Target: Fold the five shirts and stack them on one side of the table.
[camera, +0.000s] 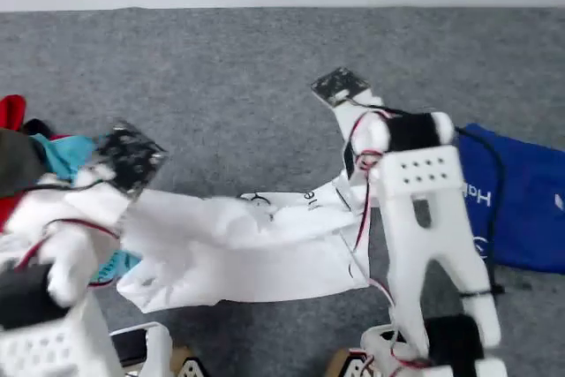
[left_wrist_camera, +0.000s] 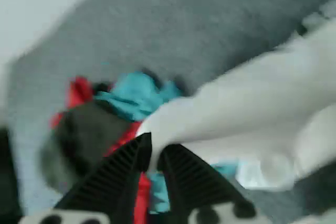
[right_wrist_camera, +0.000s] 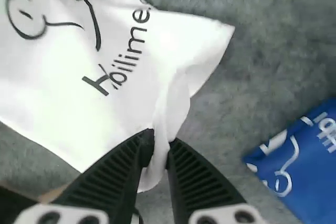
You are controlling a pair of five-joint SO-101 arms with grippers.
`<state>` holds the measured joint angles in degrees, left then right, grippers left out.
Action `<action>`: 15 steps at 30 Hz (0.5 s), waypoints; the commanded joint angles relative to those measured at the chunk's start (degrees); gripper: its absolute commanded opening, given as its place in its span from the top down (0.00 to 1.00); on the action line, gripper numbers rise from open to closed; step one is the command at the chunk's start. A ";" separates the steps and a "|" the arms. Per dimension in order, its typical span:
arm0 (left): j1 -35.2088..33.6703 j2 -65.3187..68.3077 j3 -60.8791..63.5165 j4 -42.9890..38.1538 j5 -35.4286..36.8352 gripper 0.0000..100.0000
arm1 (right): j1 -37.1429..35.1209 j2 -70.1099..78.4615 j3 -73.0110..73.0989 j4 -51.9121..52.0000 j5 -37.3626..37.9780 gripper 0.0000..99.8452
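Table [camera: 221, 68]: we are looking down on a grey, carpet-like surface that is carrying all the clothes and both arms.
White shirt [camera: 238, 253]: it is lying in the middle of the near half of the table; its long axis is running across the table from one arm to the other; the printed side is facing up, with the dark print sitting toward the right arm's end; each end is being lifted slightly into a gripper while the middle is resting on the table.
Blue shirt [camera: 521, 209]: it is lying flat at the table's right edge, just beyond the right arm, with its white print facing up; it is lying apart from the white shirt.
Pile of shirts [camera: 35, 156]: teal, red and dark garments are sitting bunched at the table's left edge; we are seeing the white shirt's left end lying over a bit of the teal one.
Right gripper [right_wrist_camera: 157, 142]: its jaws are standing narrow and pinching a gathered edge of the white shirt near the print.
Left gripper [left_wrist_camera: 152, 148]: its jaws are standing almost together and gripping a fold at the opposite end of the white shirt, just in front of the pile; this view is blurred.
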<state>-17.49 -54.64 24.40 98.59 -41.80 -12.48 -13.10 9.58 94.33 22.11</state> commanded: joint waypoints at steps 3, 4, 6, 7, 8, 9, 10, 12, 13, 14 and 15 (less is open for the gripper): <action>0.62 -0.35 12.18 -9.93 -0.88 0.99 | -0.40 10.42 -1.67 -7.43 0.35 0.99; 0.62 -0.35 13.32 -11.43 -0.88 0.99 | -0.40 13.23 -2.73 -8.48 0.35 0.99; 0.62 -0.35 14.90 -13.27 -0.88 0.99 | -0.40 19.12 -5.80 -9.01 0.35 0.99; 0.62 -0.35 15.43 -13.71 -0.88 0.99 | -0.40 21.93 -8.00 -8.40 0.35 0.98; 0.53 -0.35 15.87 -13.98 -0.88 0.99 | -0.31 24.84 -10.81 -6.99 0.35 0.96; 0.53 -0.35 16.13 -13.98 -0.88 0.99 | -0.13 27.56 -13.98 -5.05 0.35 0.91; 0.53 -0.35 16.48 -13.89 -0.88 0.99 | 0.75 30.11 -17.49 -2.51 0.18 0.86; 0.53 -0.44 16.75 -13.71 -0.88 0.99 | 2.77 34.51 -25.58 2.15 -1.93 0.78; 0.53 -0.44 16.75 -13.71 -0.88 0.99 | 4.09 36.35 -30.07 4.97 -2.73 0.76; 0.53 -0.44 16.66 -13.71 -0.88 0.99 | 5.23 38.02 -34.81 7.69 -2.29 0.76; 0.53 -0.44 16.66 -13.71 -0.88 0.99 | 6.11 39.16 -38.24 9.01 -1.32 0.76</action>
<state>-17.23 -54.64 41.19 86.20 -42.33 -9.58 24.18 -14.59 97.58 20.62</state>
